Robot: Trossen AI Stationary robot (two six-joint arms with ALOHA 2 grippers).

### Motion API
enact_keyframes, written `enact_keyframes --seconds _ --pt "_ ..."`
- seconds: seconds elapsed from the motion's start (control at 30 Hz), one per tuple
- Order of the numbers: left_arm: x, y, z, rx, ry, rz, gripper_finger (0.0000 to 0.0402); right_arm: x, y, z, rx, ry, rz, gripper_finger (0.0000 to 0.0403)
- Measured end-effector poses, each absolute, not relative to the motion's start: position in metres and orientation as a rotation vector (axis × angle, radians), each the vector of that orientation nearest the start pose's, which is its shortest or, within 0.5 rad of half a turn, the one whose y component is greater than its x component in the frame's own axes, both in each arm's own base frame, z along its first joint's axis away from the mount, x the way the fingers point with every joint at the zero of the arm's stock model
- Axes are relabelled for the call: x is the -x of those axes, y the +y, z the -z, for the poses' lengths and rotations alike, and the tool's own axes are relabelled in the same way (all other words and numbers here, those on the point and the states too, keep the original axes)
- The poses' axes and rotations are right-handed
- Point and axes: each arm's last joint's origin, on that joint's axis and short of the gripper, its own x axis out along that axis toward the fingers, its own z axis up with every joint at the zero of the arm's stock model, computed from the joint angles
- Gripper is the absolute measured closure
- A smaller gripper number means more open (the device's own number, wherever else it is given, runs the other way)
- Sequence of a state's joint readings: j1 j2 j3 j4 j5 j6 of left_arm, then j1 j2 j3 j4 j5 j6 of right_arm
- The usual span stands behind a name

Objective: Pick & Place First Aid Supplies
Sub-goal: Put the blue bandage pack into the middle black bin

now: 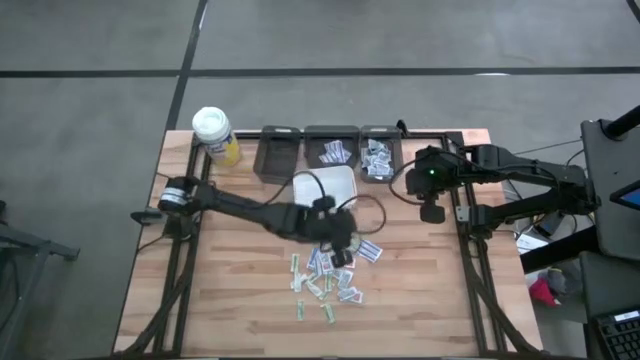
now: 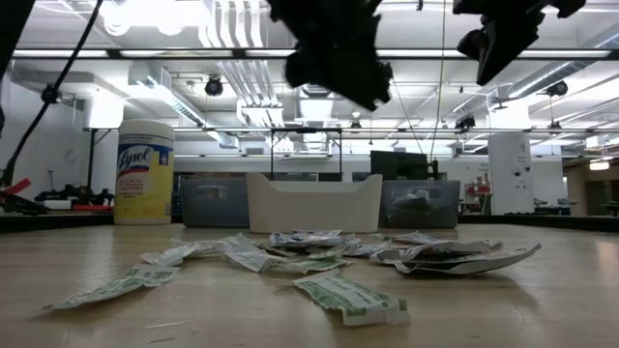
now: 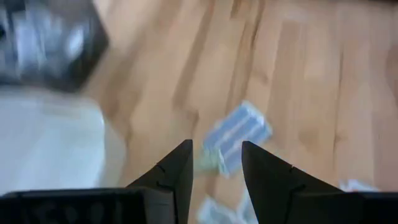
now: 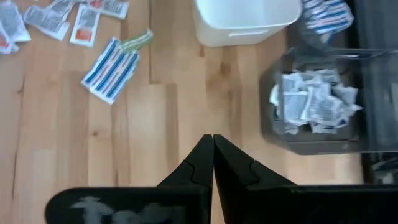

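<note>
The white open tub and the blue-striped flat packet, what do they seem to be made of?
The white open tub looks like smooth moulded plastic: even matte walls, rounded corners. The blue-striped flat packet seems to be thin paper, perhaps foil-lined: it lies flat on the pale wooden table, with printed stripes and a crimped edge.

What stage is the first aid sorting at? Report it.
Done: two dark bins at the back already hold packets. In hand: nothing; the left end effector hangs open above the blue-striped packet, and the right end effector waits shut near the bins. Left: the loose packets on the table.
</note>
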State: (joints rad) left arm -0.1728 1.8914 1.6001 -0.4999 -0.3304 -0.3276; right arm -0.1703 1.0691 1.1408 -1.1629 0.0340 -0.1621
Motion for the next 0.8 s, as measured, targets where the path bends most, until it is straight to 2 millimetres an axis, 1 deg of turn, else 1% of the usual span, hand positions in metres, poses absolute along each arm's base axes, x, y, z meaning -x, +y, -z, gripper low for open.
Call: enact_keyframes --seconds 0.07,0.2,0.27,0.33,0.43,0.53,0.67,0.8 --pt "-0.41 -0.072 -0.266 0.174 0.782 -0.316 0.0269 -0.175 -0.031 -0.321 0.067 1.115 0.082 0.0394" --pt "-0.398 -0.084 -0.249 0.307 0.874 -0.39 0.0269 -0.178 -0.031 -0.31 0.066 1.124 0.08 0.0394" --pt "-0.393 -0.089 -0.241 0.361 0.908 -0.391 0.0269 -0.179 -0.031 -0.306 0.073 1.121 0.076 0.0394" --pt "-0.39 -0.093 -0.235 0.378 0.936 -0.377 0.0269 -0.181 -0.032 -0.303 0.082 1.107 0.073 0.0394" --pt "-0.385 -0.097 -0.224 0.343 0.976 -0.361 0.0269 -0.183 -0.032 -0.303 0.086 1.086 0.075 0.0394" --pt "-0.378 -0.097 -0.21 0.257 1.027 -0.332 0.0269 -0.184 -0.032 -0.303 0.087 1.07 0.077 0.0394" --pt "-0.37 -0.093 -0.192 0.152 1.087 -0.298 0.0269 -0.184 -0.032 -0.303 0.087 1.071 0.077 0.0394" --pt "-0.371 -0.087 -0.181 0.072 1.064 -0.242 0.0269 -0.185 -0.032 -0.305 0.084 1.062 0.08 0.0394"
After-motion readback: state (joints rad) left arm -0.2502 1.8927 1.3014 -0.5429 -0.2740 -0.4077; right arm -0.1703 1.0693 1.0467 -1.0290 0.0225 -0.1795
